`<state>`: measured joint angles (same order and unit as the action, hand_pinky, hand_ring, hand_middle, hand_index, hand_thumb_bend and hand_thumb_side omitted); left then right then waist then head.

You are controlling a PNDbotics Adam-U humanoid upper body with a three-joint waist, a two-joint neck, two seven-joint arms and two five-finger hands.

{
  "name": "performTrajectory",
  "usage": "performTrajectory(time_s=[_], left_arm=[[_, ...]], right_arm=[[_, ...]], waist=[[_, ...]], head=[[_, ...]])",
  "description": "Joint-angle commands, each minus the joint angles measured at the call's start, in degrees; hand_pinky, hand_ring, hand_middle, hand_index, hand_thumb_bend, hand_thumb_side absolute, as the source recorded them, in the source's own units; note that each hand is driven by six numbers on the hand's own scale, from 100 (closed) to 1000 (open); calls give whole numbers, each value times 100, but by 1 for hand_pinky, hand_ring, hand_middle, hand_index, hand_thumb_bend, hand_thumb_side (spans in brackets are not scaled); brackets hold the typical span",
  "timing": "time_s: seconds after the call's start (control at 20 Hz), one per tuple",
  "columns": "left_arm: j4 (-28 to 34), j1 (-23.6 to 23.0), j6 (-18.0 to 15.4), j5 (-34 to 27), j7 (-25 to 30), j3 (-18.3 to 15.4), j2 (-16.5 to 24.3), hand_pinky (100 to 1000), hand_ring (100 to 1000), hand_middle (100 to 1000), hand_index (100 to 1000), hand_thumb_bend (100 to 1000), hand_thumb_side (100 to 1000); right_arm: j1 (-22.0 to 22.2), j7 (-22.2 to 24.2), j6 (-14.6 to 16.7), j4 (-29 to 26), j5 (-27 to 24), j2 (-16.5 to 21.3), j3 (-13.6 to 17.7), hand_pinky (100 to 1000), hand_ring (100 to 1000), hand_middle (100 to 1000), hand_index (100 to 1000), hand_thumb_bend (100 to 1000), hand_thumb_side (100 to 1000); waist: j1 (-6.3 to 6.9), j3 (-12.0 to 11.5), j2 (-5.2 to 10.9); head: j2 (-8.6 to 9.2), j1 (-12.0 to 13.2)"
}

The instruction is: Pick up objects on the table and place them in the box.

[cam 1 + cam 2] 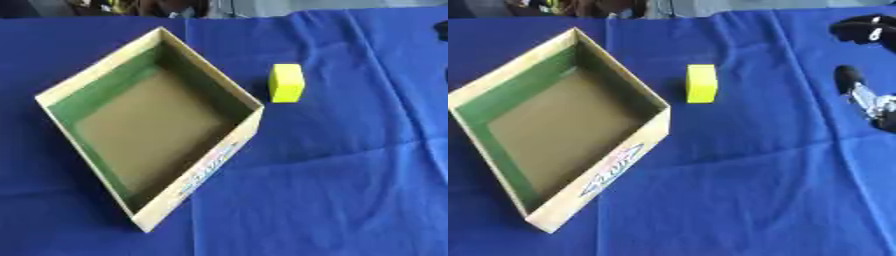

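Observation:
A yellow block (286,82) stands on the blue cloth just right of the box. The cardboard box (234,90) lies open at the left, turned like a diamond, with green inner walls and a brown floor; nothing lies in it. My right hand (866,31) comes in at the right edge of the right eye view, black with a silver part, well right of the block and apart from it. Only part of it shows, two spread fingers pointing toward the block's side. My left hand appears in neither view.
A blue cloth (332,190) with creases covers the whole table. Dark shapes sit beyond the far edge at the top left.

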<state>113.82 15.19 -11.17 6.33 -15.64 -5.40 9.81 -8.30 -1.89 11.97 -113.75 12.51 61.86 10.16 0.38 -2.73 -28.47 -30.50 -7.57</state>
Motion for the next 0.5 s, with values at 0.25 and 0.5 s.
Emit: performTrajectory(time_s=[0.25, 0.5], left_arm=[[77, 106, -32, -14, 48, 44, 155, 190, 335, 499, 526, 100, 875], [77, 144, -47, -13, 66, 59, 144, 188, 333, 499, 526, 100, 875]], right_arm=[[-312, 148, 244, -84, -60, 337, -109, 837, 859, 877, 929, 100, 894], [-507, 390, 390, -84, -147, 362, -232, 841, 866, 884, 935, 100, 912]], waist=[[-72, -132, 10], [-90, -250, -72]], head=[[144, -237], [215, -359]])
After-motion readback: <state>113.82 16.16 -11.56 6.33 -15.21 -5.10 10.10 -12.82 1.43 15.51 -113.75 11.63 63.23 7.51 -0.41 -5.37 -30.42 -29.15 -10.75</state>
